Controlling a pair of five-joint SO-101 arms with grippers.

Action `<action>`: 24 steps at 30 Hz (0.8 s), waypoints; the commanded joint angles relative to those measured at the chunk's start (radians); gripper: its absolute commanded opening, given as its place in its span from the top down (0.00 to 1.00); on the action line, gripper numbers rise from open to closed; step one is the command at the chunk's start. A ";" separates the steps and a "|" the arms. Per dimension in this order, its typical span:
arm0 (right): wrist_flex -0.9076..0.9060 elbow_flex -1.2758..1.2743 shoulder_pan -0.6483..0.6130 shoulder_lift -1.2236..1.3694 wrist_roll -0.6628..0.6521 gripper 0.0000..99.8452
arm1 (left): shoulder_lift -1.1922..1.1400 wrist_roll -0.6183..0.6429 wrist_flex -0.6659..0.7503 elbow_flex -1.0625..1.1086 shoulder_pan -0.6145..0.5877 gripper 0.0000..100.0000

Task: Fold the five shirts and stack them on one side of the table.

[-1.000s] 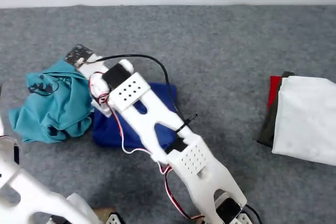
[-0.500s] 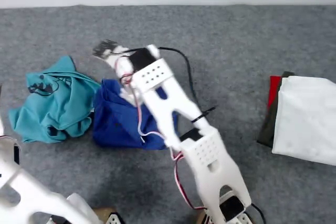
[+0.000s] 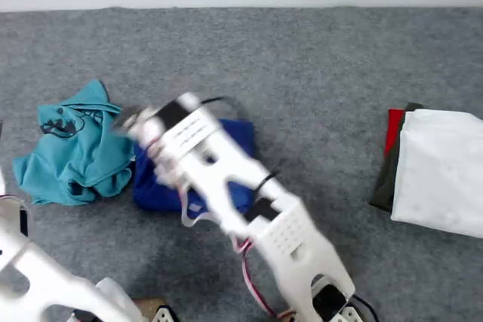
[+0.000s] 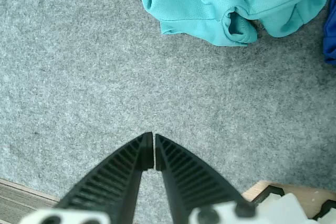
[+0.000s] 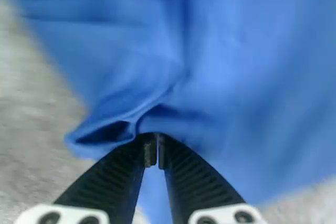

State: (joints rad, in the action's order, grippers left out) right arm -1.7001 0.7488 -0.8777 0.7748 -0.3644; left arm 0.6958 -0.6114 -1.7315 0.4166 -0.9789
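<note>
Worktop (image 3: 339,73): a grey, felt-like surface, seen from above.

Right arm (image 3: 256,209): stretched from the near edge diagonally over the blue shirt (image 3: 235,135), with the wrist above the side of that shirt nearest the teal shirt (image 3: 75,148).

Right claw (image 5: 155,148): fingers pressed together, no gap seen at the tips. A puckered fold of the blue shirt is gathered right at the tips and appears to be pinched there. In the right wrist view, blue cloth is spread out beyond the claw, with a strip of grey worktop to one side.

Blue shirt: bunched, not laid flat, on the worktop left of centre. It is largely covered by the right arm in the high view.

Teal shirt: a crumpled heap touching the blue shirt, on the side away from the stack.

Left arm (image 3: 34,277): at the near left corner.

Left claw (image 4: 154,148): closed tight, nothing held, over bare grey worktop. The teal shirt's rolled hem is seen apart from the tips, with a sliver of the blue shirt beside it.

Stack, at the right-hand side of the worktop: the white shirt (image 3: 441,171) is folded and laid on top. The edges of a dark shirt (image 3: 386,179) and a red shirt (image 3: 395,130) show from under it on the side toward centre. The stack is well apart from the two loose shirts.
</note>
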 commanded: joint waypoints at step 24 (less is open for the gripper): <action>0.042 0.230 0.028 0.114 -0.005 0.99 | 0.025 0.009 -0.006 -0.036 0.000 0.98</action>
State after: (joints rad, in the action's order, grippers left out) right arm -1.7001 0.9237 -0.7779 0.8654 -0.3629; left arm 0.6958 -0.6114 -1.7315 0.4166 -0.9789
